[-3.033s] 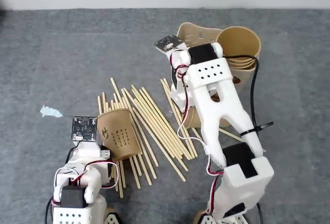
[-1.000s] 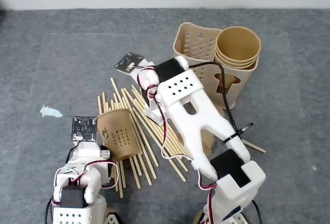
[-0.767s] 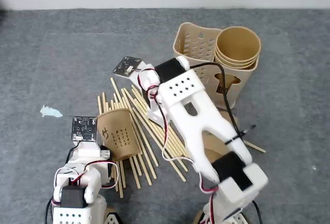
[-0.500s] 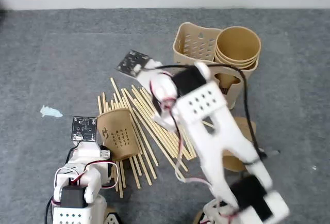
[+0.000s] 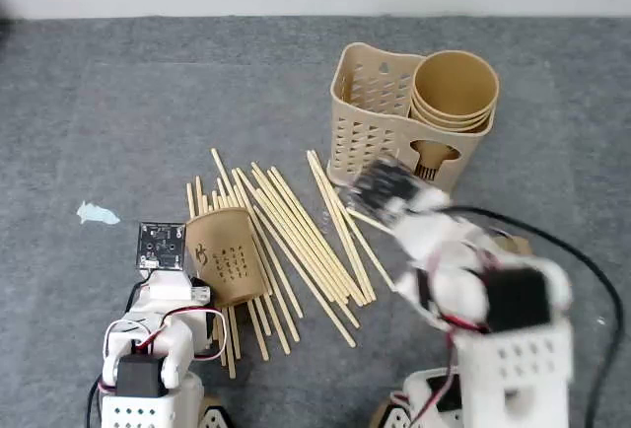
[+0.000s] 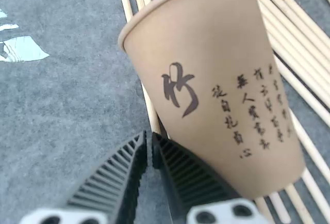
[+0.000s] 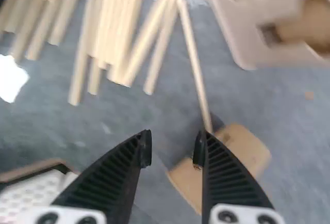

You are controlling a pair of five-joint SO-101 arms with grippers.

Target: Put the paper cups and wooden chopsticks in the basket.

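Lower left of high view: paper cup (image 5: pixel 229 255) on its side atop spread chopsticks (image 5: pixel 296 226). Your left gripper (image 6: pixel 150 144) pinched closed, empty, tips just beside cup wall. Right gripper (image 7: pixel 171 149) spread apart, empty, near lone chopstick (image 7: pixel 192 64) and another tipped cup (image 7: pixel 227 170). Basket (image 5: pixel 370 137) upper right, cup stack (image 5: pixel 454 88) in its right compartment. Looks like you're between picks. Next move: get right jaws round that cup or stick. Print: dark brush-style characters on cup, nothing else.

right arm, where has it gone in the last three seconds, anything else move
The right arm swung from over the basket leftward above the loose chopsticks, then drew back toward its base; the right gripper is now open and empty near the basket's front. The left gripper, the lying paper cup beside it, the chopsticks and the stacked cups in the basket stayed put.
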